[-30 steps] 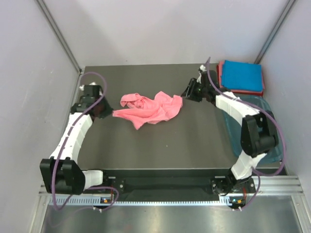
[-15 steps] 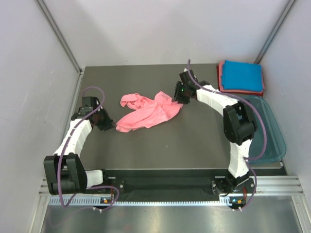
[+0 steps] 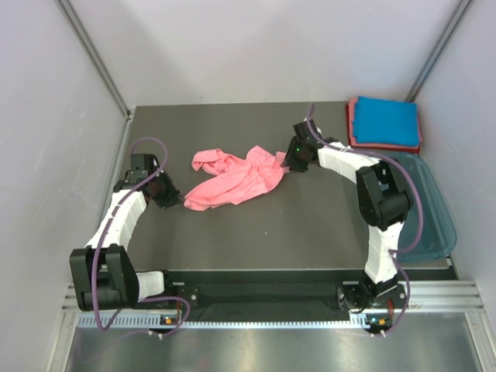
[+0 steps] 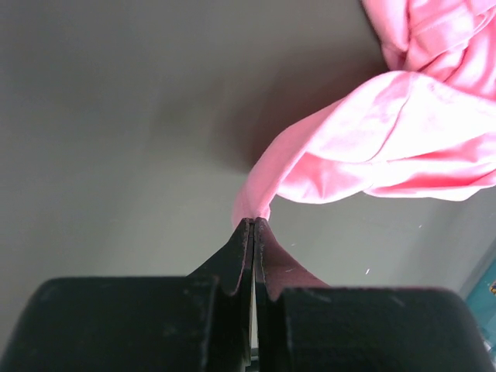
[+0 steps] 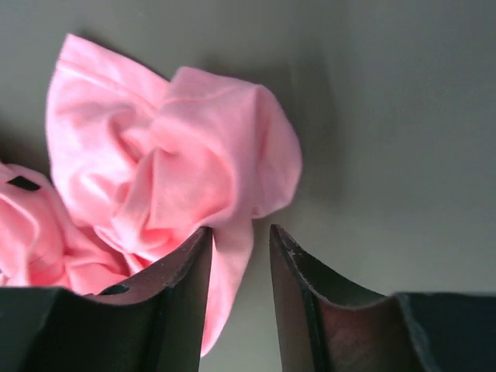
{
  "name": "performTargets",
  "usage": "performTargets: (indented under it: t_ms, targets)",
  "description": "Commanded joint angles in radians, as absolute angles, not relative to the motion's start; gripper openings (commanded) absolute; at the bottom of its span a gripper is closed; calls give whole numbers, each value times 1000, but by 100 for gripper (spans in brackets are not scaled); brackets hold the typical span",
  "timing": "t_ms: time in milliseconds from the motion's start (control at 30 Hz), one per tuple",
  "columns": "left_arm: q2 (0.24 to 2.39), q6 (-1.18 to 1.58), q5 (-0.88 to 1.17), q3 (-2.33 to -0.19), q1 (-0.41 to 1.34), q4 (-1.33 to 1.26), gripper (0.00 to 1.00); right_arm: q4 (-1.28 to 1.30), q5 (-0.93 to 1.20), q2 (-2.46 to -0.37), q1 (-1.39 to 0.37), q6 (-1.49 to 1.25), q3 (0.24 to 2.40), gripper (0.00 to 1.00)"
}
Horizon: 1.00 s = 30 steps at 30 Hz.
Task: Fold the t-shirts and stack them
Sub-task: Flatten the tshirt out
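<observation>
Left pincer (image 4: 253, 221) is clenched on a corner of the crumpled salmon-pink shirt (image 3: 236, 177) on the table (image 3: 256, 240); right pincer (image 5: 240, 232) stands parted astride its far edge. Beyond, the blue shirt (image 3: 385, 120) lies folded on the reddish shirt (image 3: 351, 128).

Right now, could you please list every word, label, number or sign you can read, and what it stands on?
No text is legible in any view.
Small black tag on the crumpled salmon-pink cloth t-shirt: nothing readable on it.
Tiny coloured markings on the silver metal rail: too small to read.
</observation>
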<state>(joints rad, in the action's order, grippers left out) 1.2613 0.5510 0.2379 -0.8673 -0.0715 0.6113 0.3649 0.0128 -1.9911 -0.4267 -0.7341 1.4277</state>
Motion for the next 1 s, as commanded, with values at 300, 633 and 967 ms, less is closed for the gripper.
performTargets:
  t_ms: [300, 633, 967]
  targets:
    - [1454, 785, 285, -1363, -77, 417, 0, 337, 77, -1967, -304, -638, 1739, 0]
    - [1467, 686, 104, -1866, -78, 684, 0, 543, 18, -1656, -273, -583, 1954, 0]
    - [1171, 601, -5, -1294, -84, 638, 0, 494, 83, -1313, -281, -535, 1263, 0]
